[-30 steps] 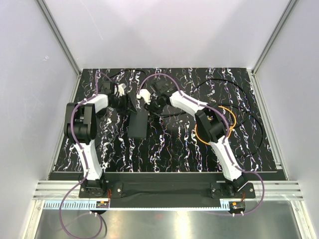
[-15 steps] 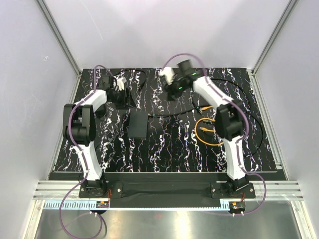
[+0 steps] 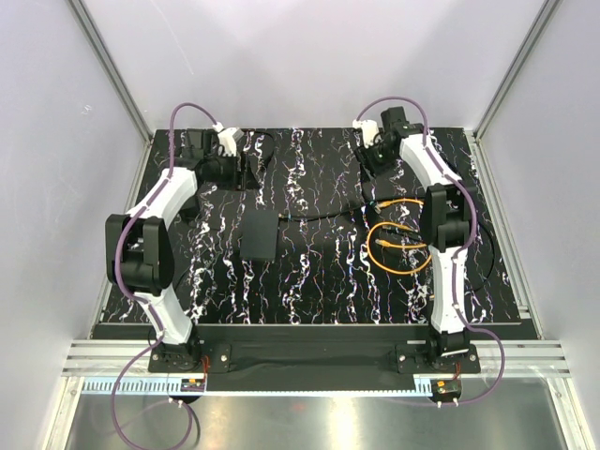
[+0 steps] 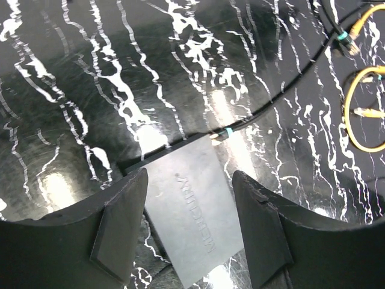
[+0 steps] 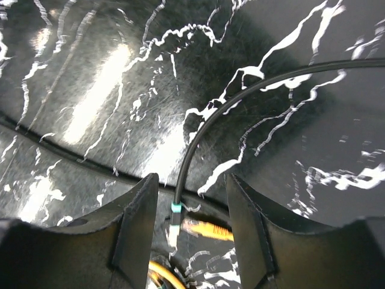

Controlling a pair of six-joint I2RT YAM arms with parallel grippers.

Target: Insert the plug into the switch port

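Both the left gripper and the right gripper stood spread and empty, while the plug lay crosswise on the mat nearest the right gripper, well apart from the black box under the left.

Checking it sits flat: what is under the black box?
The black box lies flat on the marbled mat; mat and a black cable show around it. Whatever is directly beneath is covered.

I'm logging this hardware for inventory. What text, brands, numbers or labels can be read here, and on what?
"MERCURY": embossed on the top face of the black switch box, left wrist view.
small mark beside that word: too small to read.
Nothing else is readable in any view.
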